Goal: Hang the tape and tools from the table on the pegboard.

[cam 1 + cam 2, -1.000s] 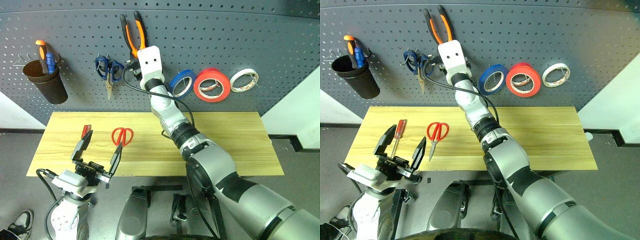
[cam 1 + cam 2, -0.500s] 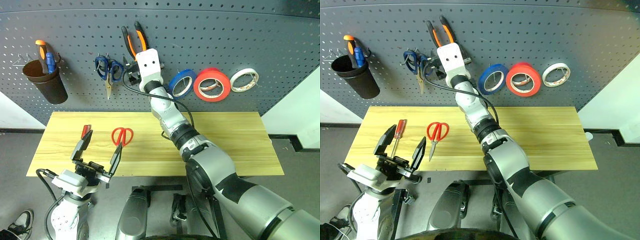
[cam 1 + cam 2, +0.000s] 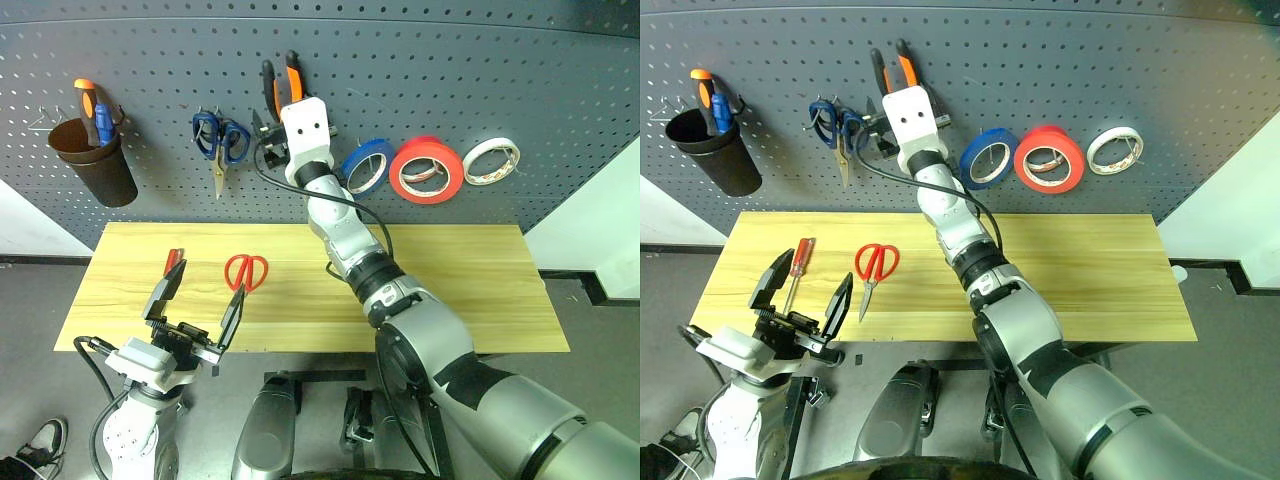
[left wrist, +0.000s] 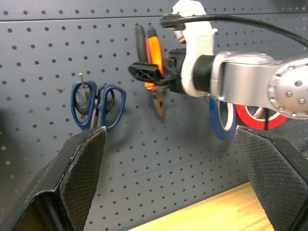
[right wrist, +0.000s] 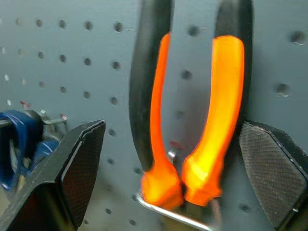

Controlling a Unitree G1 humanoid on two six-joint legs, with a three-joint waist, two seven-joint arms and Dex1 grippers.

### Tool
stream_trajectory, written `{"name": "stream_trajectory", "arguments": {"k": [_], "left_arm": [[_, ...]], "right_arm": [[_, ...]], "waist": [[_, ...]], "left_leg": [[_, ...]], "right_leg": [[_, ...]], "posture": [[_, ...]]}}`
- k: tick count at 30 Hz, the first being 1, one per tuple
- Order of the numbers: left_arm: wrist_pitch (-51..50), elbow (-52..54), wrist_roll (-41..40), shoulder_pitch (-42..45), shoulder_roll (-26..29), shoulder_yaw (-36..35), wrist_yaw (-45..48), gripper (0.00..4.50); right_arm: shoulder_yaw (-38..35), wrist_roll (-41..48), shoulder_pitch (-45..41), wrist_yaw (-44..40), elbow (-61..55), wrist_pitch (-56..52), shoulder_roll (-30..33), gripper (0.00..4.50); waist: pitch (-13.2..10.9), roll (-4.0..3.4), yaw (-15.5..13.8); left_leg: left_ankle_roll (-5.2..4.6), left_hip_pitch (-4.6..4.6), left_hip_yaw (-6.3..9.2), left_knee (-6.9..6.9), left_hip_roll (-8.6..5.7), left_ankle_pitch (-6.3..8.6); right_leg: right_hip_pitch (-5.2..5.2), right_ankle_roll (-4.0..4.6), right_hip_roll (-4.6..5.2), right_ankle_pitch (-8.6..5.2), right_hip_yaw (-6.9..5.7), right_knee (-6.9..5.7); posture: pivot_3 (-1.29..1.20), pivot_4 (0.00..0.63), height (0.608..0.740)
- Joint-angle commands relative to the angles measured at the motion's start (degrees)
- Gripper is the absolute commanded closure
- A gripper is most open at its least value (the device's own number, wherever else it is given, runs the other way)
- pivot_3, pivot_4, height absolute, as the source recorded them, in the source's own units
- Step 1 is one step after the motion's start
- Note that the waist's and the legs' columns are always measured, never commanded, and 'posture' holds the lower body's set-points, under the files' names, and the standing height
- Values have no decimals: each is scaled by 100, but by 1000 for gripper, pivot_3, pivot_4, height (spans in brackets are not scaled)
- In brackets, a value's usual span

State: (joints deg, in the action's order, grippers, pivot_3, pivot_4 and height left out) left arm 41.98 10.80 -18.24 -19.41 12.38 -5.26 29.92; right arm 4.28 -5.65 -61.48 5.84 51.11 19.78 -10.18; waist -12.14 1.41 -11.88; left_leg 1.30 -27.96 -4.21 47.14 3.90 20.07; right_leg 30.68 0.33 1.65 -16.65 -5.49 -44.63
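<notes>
Pliers [image 5: 192, 120] hang on a hook on the pegboard [image 3: 450, 70], lower half hidden behind the right gripper [image 5: 173, 159], its fingers spread wide, gripping nothing. Left gripper [image 3: 200, 300] gapes empty below the pegboard, over the table [image 3: 450, 270]. No writing is legible.

Right arm: glossy silver-grey segmented shell, bulbous at shoulder and upper arm, with black bands at the joints. It narrows toward a white blocky wrist housing [image 3: 303, 128] with two small dark dots on its face. A black cable [image 3: 340, 205] loops from the wrist housing down along the forearm.

Left arm: pale grey-white wrist block, black cable curling off its side. Left gripper [image 3: 197, 296] has two black flat fingers, wedge-shaped, with fine cross-hatched texture on the pads [image 4: 83, 169].

Right gripper's fingers [image 5: 82, 166] show the same black, diamond-textured pads.
</notes>
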Motion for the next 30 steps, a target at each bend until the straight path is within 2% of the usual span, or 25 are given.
{"name": "stream_trajectory", "arguments": {"k": [1, 20, 30], "left_arm": [[147, 21, -66, -4, 32, -15, 28, 0], [210, -152, -158, 178, 99, -88, 79, 0], [89, -167, -218, 213, 146, -257, -53, 0]], "right_arm": [[171, -41, 423, -114, -961, -295, -137, 30], [921, -73, 2845, -530, -4465, -2043, 263, 30], [1125, 69, 4541, -1317, -7062, -3017, 915, 30]], "waist": [[0, 0, 1], [1, 1, 0], [2, 1, -18]], "left_leg": [[0, -1, 0, 0, 0, 0], [0, 29, 0, -1, 2, 0], [-1, 50, 1, -2, 3, 1]], "right_leg": [[0, 0, 0, 0, 0, 0], [-21, -1, -2, 0, 0, 1], [-47, -3, -3, -1, -1, 17]], "posture": [[402, 166, 676], [400, 159, 676], [402, 155, 676]]}}
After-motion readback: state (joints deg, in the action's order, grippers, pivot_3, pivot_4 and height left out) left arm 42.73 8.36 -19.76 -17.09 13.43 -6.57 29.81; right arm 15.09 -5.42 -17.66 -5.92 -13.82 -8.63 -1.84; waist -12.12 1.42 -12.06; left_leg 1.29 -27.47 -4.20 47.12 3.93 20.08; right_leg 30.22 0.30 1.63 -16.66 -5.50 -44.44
